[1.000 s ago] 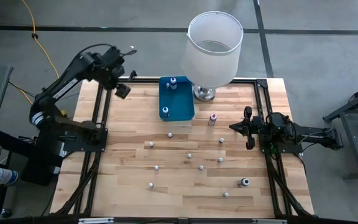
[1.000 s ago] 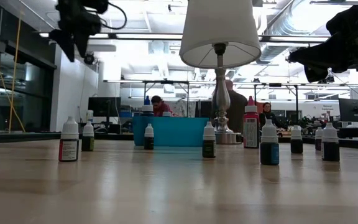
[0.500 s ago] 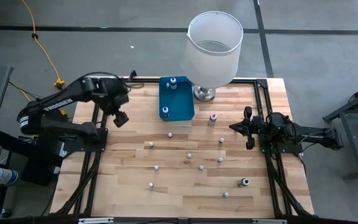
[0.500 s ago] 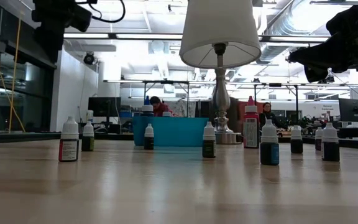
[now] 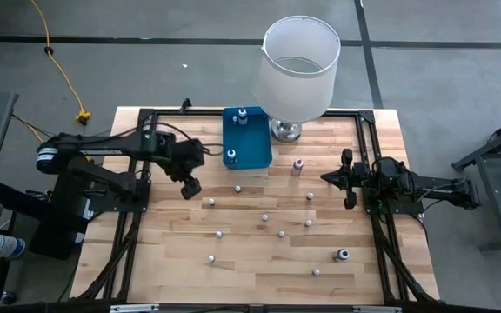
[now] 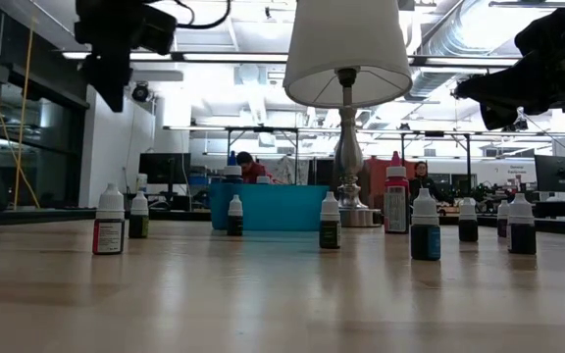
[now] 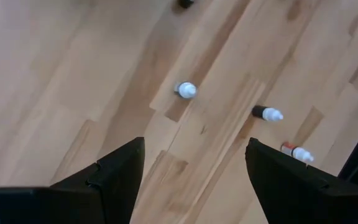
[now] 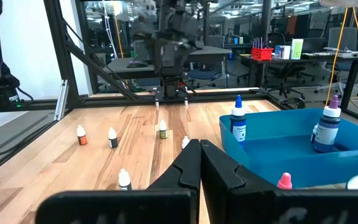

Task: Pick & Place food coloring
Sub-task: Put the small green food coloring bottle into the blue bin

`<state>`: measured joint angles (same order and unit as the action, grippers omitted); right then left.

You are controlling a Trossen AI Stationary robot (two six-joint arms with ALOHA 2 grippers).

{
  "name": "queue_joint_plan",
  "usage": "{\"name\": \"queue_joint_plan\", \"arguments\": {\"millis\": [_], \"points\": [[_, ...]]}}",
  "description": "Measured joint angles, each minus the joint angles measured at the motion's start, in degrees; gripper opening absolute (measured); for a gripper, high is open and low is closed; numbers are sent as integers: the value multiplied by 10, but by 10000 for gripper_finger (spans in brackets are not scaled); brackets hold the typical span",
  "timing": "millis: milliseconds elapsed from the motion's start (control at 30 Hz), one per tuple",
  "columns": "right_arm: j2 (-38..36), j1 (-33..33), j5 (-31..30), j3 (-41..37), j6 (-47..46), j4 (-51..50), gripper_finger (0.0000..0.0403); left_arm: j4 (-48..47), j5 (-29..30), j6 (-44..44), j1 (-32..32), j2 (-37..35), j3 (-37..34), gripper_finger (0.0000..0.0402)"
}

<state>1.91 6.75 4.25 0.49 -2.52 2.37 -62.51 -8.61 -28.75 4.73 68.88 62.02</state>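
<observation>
The left gripper (image 5: 190, 186) hangs above the wooden table (image 5: 172, 252), on the left part of it and near the blue tray (image 5: 249, 148), and its fingers (image 7: 120, 171) stand wide apart with nothing between them. Under it, in the left wrist view, stands one small white-capped bottle (image 7: 186, 90), and two more bottles lie farther off. The food coloring bottles (image 5: 265, 217) are scattered over the middle of the table, apart from each other; most stand upright. Two bottles with blue bodies stand inside the tray, and a pink bottle (image 5: 297, 164) stands just beside it, near the base of the lamp (image 5: 298, 65). The right gripper (image 5: 346, 178) waits at the right side of the table, its fingers (image 8: 188, 165) pressed together and holding nothing.
</observation>
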Motion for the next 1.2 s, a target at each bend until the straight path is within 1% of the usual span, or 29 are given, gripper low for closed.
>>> {"name": "queue_joint_plan", "arguments": {"millis": [233, 433, 500, 633, 767, 900, 1033, 1200], "points": [[0, 0, 0, 0, 0, 0, 0, 21, 6, 1, -60, 38, 0, 269], [0, 0, 0, 0, 0, 0, 0, 24, 53, 9, -100, 42, 0, 269], [0, 0, 0, 0, 0, 0, 0, 27, 77, 20, -114, 45, -2, 269], [0, 0, 0, 0, 0, 0, 0, 33, 106, 35, -133, 48, -26, 269], [0, 0, 0, 0, 0, 0, 0, 74, 116, 35, -139, 55, -65, 269], [0, 0, 0, 0, 0, 0, 0, 147, 118, 36, -138, 54, -106, 269], [0, 0, 0, 0, 0, 0, 0, 206, 135, 66, -138, 54, -135, 269], [0, 0, 0, 0, 0, 0, 0, 236, 169, 112, -137, 61, -157, 269]]}}
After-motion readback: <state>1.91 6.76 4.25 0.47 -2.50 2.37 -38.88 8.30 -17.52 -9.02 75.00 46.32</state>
